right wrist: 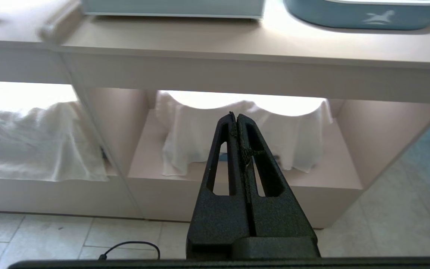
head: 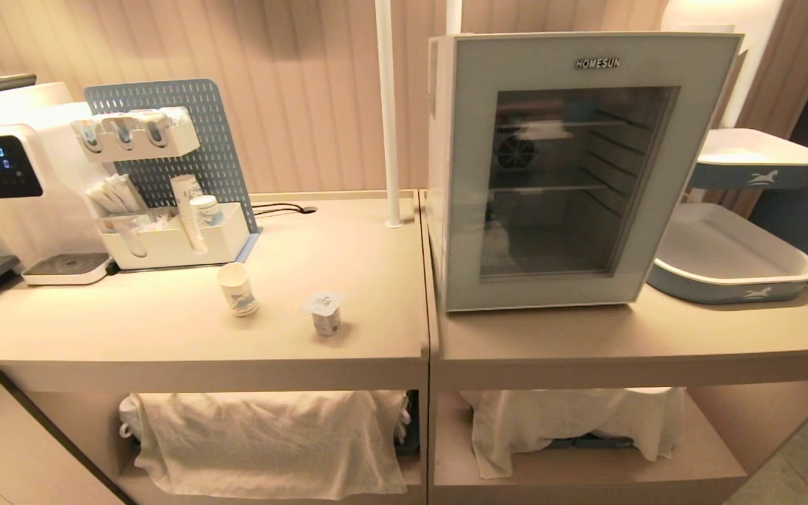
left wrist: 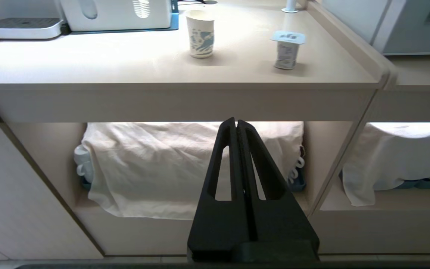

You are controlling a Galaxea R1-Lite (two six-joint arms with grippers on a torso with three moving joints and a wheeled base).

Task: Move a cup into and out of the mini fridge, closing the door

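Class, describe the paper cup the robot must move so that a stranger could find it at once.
Start at the mini fridge with its door shut, then look left along the counter. The cup stands upright before the white organiser. Unlike the shorter foil-lidded pot beside it, it is open-topped with a blue-green pattern.

Matt paper cup (head: 238,288), glossy dark glass door (head: 572,175), rumpled white cloth (head: 271,442).
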